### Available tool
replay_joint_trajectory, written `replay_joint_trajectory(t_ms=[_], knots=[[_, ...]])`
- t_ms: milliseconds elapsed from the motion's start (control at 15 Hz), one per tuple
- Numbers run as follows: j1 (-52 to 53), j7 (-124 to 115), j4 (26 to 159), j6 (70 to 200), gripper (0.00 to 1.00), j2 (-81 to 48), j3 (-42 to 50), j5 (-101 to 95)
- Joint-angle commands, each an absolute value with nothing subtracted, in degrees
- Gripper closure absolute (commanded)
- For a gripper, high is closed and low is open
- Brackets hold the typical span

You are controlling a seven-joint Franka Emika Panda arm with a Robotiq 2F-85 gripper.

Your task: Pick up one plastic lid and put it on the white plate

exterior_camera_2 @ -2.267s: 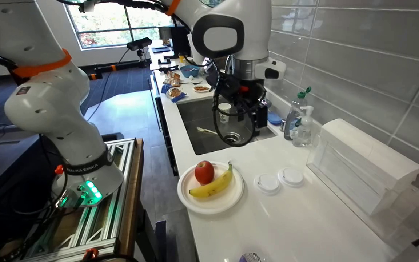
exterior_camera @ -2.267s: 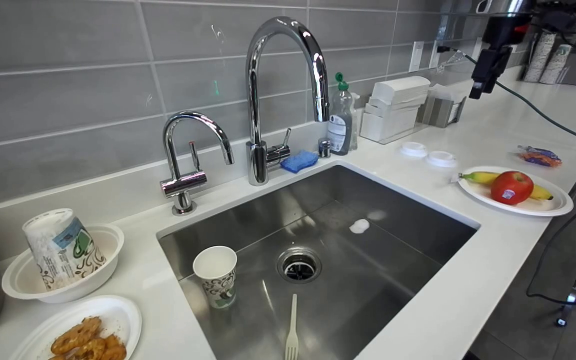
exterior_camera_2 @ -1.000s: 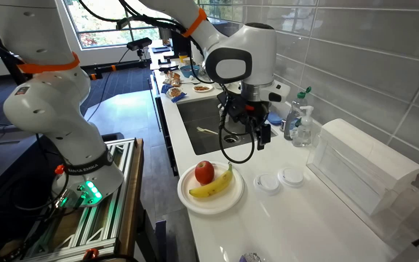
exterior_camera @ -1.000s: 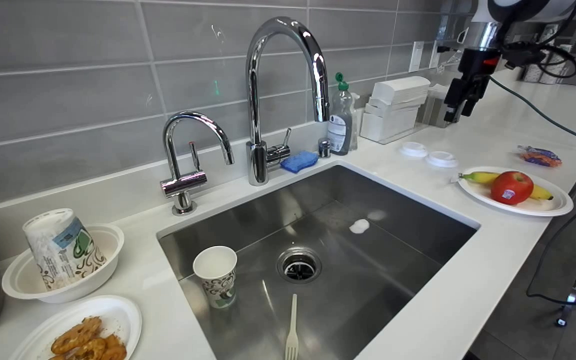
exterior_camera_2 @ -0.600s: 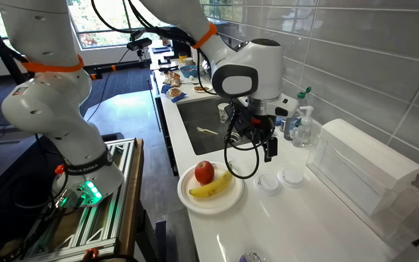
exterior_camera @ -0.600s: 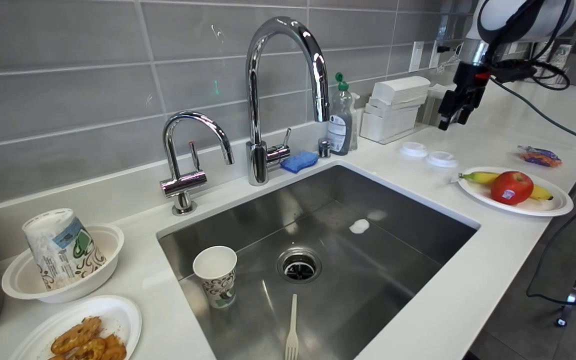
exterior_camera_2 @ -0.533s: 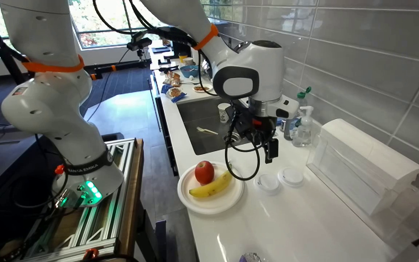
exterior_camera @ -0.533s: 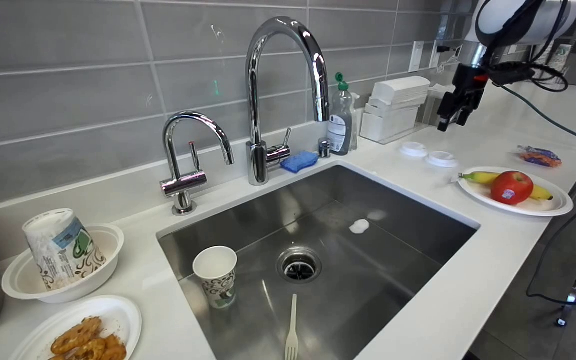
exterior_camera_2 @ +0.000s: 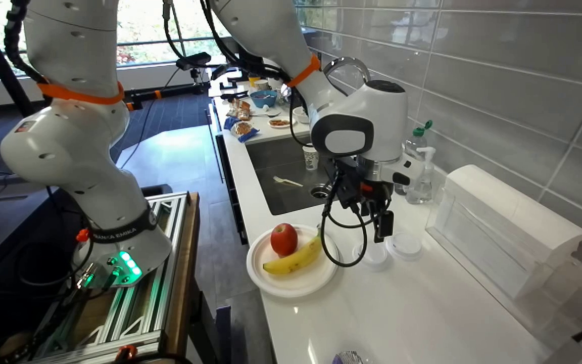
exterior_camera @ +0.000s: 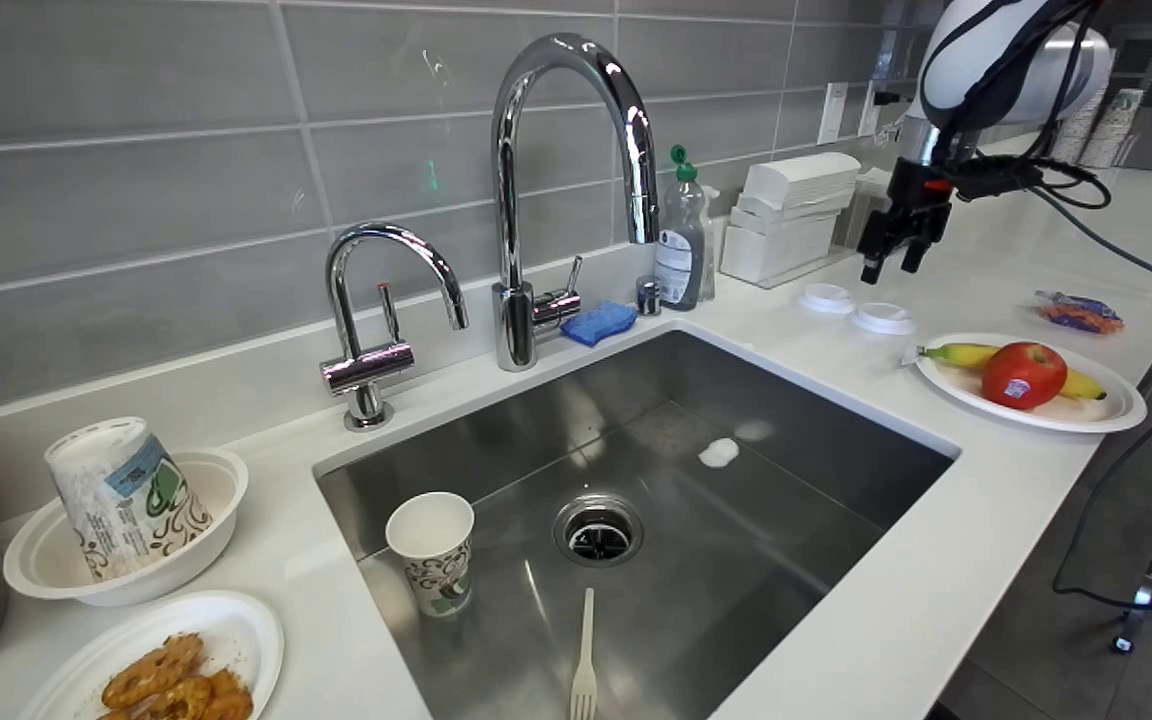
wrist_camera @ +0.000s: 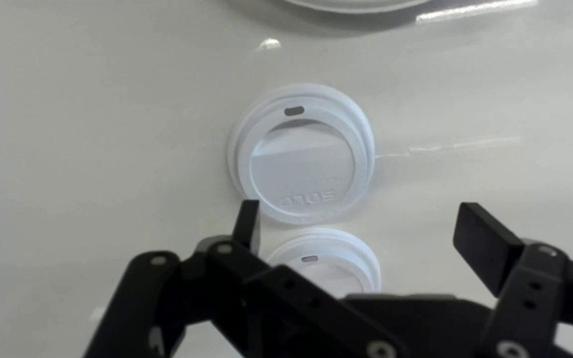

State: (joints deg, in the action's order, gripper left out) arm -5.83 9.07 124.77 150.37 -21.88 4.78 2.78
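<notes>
both exterior views: slanting down, sharing sink (exterior_camera: 736,560), white plate (exterior_camera_2: 291,286) | wrist view: downward, lids (wrist_camera: 302,171) close

The pincer (exterior_camera: 891,270) has sunk lower, closer to the two plastic lids (exterior_camera: 884,319)

The wrist view's top edge cuts off most of the white plate (wrist_camera: 358,5), and the gripper (wrist_camera: 365,233) covers part of one coffee cup lid (wrist_camera: 336,259). In an exterior view, the robot arm (exterior_camera_2: 389,121) hides some of the green-capped soap bottle (exterior_camera_2: 416,143), and a purple wrapper (exterior_camera_2: 348,358) is cut short.
</notes>
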Motion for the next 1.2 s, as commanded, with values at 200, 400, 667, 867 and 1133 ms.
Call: replay_joint_trajectory(t_ms=[200, 400, 667, 867, 1133], knots=[[-7.48, 5.83, 121.11, 152.24, 0.00, -27.42, 4.13, 3.65], [-8.18, 5.59, 120.02, 152.55, 0.00, -29.07, 3.98, 3.74], [-8.83, 5.38, 118.92, 152.12, 0.00, -30.94, 3.87, 3.68], [-9.42, 5.71, 118.32, 151.84, 0.00, -31.94, 3.43, 3.93], [-9.63, 5.58, 117.63, 151.89, 0.00, -32.89, 3.35, 3.74]])
